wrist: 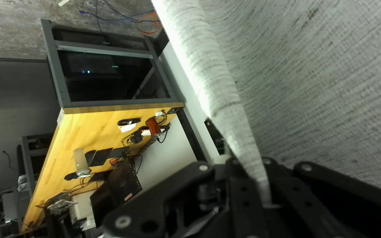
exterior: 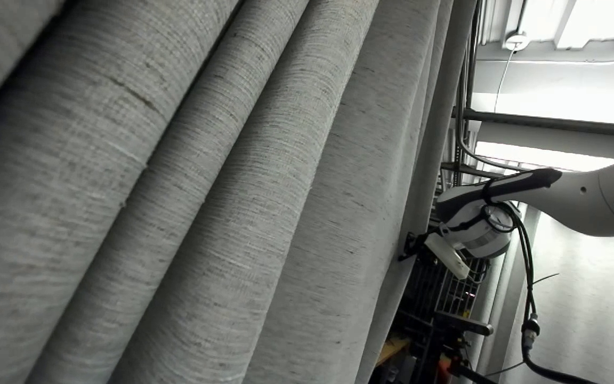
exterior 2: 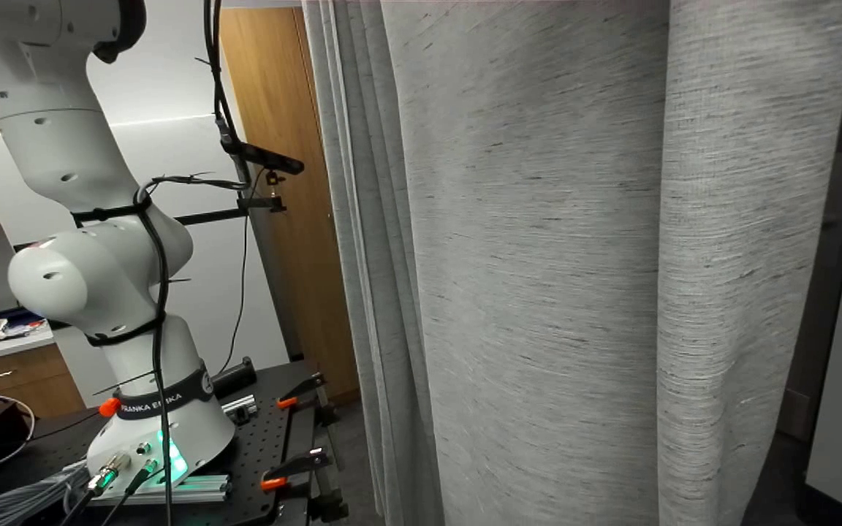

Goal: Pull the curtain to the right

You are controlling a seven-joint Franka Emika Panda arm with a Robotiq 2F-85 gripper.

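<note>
Grasping, in the black two-fingered gripper (wrist: 250, 165), the edge of the very large heather-grey woven curtain (exterior: 264, 186); in both exterior views, hanging in deep, broad fabric folds beside the white jointed robot arm (exterior 2: 103, 270).

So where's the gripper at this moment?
In an exterior view, the gripper is right of centre, at the end of the white arm; in the wrist view it is at the bottom, closed on the curtain.

Woven curtain (exterior 2: 531, 263) showing matt slubbed cloth, robot arm (exterior 2: 110, 256) looking smooth, tabletop (wrist: 78, 135) showing smooth wood, floor (wrist: 15, 36) looking rough
</note>
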